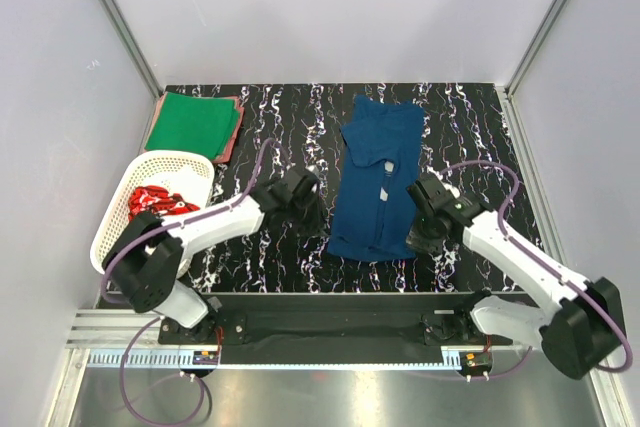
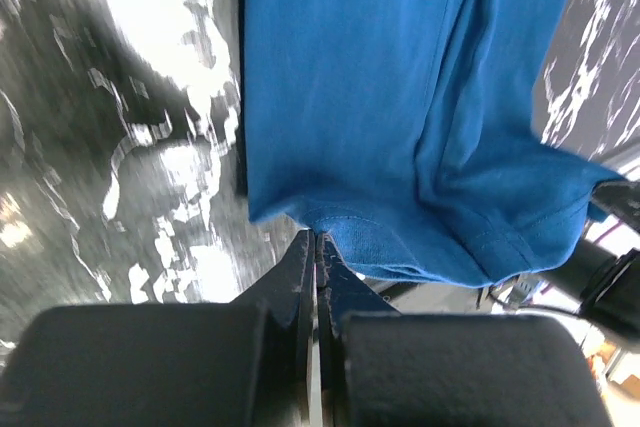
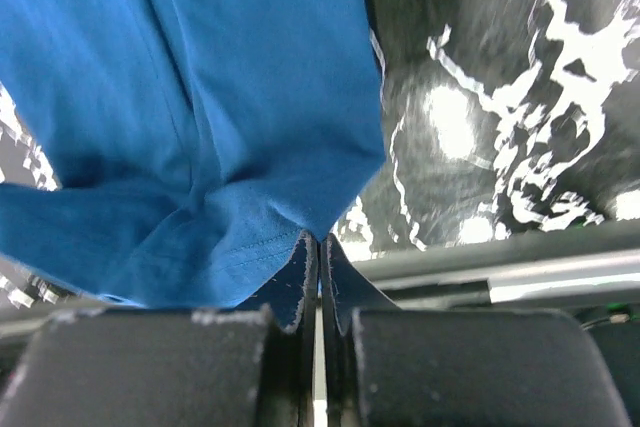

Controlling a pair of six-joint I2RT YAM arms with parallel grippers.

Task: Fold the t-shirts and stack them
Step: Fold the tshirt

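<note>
A navy blue t-shirt (image 1: 377,177) lies in a long folded strip at the middle of the black marbled table. At the shirt's near left corner my left gripper (image 1: 320,227) is shut, and the left wrist view shows the blue hem (image 2: 400,147) pinched at the tips of my left gripper (image 2: 318,239). My right gripper (image 1: 416,237) is shut on the near right corner, where blue cloth (image 3: 200,127) meets the tips of my right gripper (image 3: 320,237). A folded green t-shirt (image 1: 192,122) rests on a reddish-pink one (image 1: 234,135) at the back left. A red t-shirt (image 1: 155,201) lies in the basket.
The white lattice basket (image 1: 178,162) stands at the left edge, close to my left arm. Grey walls and metal posts close in the table on three sides. A metal rail (image 1: 330,342) with the arm bases runs along the near edge.
</note>
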